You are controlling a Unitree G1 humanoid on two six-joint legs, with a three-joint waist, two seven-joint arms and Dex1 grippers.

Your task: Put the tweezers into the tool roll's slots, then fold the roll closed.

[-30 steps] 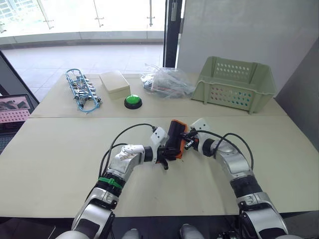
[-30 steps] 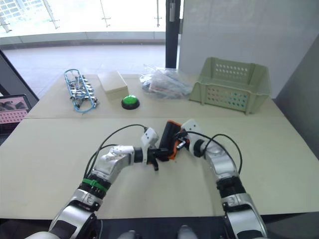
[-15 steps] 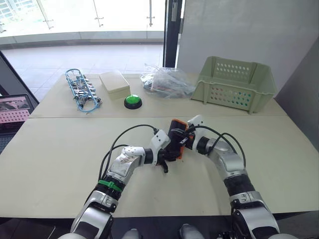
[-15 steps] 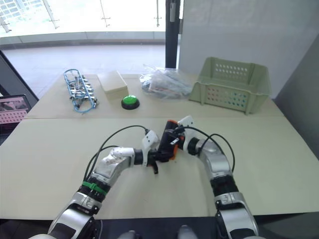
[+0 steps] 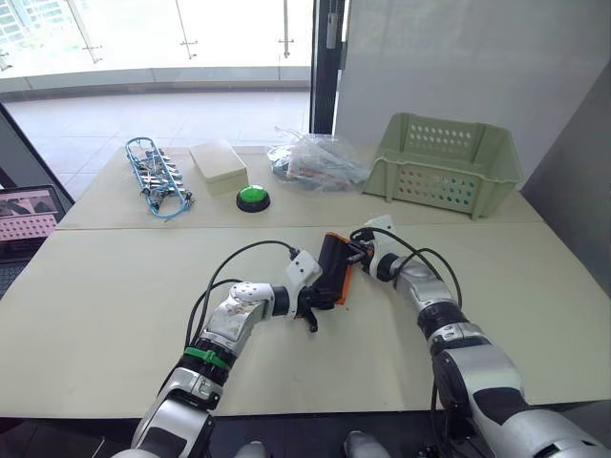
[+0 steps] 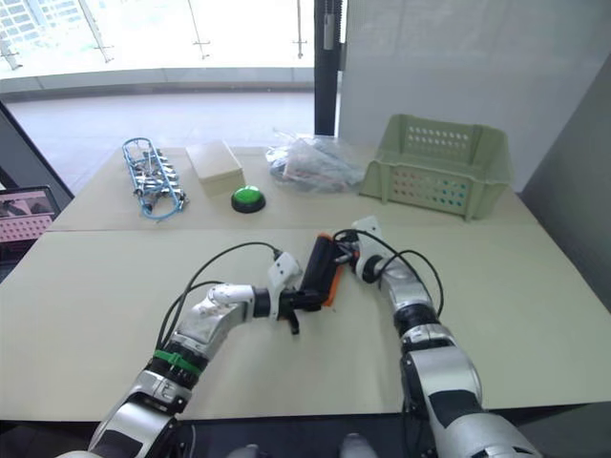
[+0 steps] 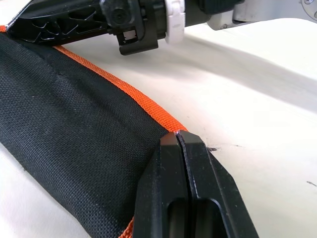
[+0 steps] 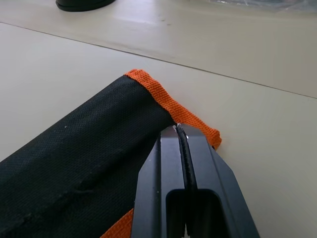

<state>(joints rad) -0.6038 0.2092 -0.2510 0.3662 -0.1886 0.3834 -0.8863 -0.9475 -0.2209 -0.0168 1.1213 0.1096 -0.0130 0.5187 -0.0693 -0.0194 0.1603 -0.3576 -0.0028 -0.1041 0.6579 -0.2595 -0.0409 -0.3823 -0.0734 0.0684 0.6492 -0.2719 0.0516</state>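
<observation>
The tool roll (image 5: 334, 268) is folded into a narrow black bundle with orange edging and lies on the near table between both grippers. My left gripper (image 5: 313, 299) is shut on its near orange edge (image 7: 143, 106). At the far end, my right gripper (image 5: 356, 251) is shut on the orange corner (image 8: 171, 106), with a thin black strip pinched between its fingers (image 8: 163, 163). The tweezers and the slots are hidden inside the fold.
On the far table stand a green perforated basket (image 5: 449, 167), a clear plastic bag (image 5: 320, 162), a green push button (image 5: 252, 197), a beige box (image 5: 220, 160) and a blue wire bundle (image 5: 158, 181). A screen (image 5: 24, 212) sits off the left edge.
My right gripper has moved from the roll's right side up to its far orange corner, with the elbow drawn in. The left gripper keeps its grip on the roll.
</observation>
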